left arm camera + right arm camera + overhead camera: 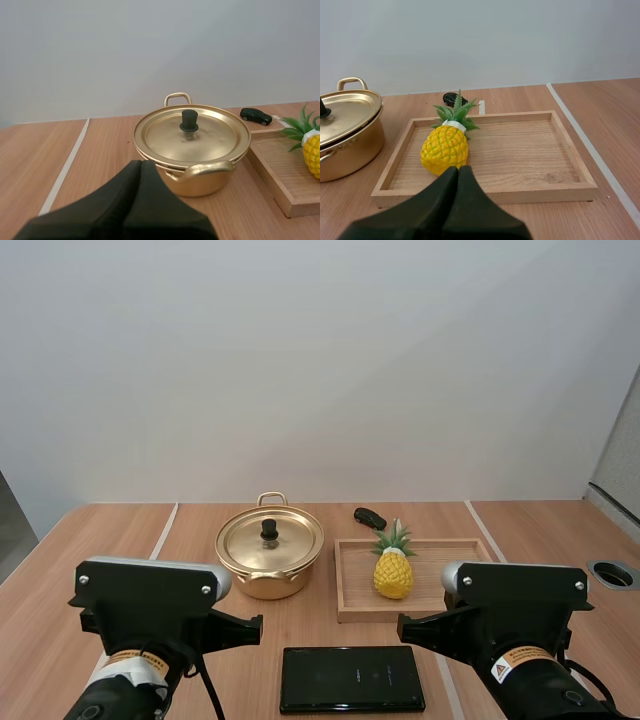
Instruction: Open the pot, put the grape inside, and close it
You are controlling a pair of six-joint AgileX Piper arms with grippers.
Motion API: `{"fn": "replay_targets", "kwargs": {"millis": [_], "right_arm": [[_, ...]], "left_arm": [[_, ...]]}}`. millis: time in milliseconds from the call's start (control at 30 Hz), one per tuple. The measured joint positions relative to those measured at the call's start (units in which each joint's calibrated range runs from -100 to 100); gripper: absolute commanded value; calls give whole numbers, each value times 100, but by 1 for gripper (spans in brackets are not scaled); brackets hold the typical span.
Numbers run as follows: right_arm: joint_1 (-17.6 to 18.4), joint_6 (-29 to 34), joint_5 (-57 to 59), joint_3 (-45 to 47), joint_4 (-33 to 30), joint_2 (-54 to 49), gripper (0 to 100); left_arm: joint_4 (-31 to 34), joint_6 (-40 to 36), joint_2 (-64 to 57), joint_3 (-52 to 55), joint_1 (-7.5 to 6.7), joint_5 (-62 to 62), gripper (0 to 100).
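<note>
The left jaws and right jaws, each pressed together on nothing, wait near the table's front edge, as the lid (269, 537) still caps the mid-table pot (268, 585) and a pineapple (393, 573), not a grape, lies in the tray (445, 565) beside it.

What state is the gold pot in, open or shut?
Shut. The lid sits flat on the pot, covering it all round, its black knob upright.
</note>
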Motion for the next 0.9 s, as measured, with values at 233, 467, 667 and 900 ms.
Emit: {"fn": "replay_targets", "kwargs": {"millis": [233,467,667,900], "right_arm": [[0,0,0,0,0,0,0],[0,0,0,0,0,0,0],[0,0,0,0,0,0,0],[0,0,0,0,0,0,0]], "left_arm": [[0,0,0,0,0,71,0],[0,0,0,0,0,71,0],[0,0,0,0,0,71,0],[0,0,0,0,0,71,0]]}}
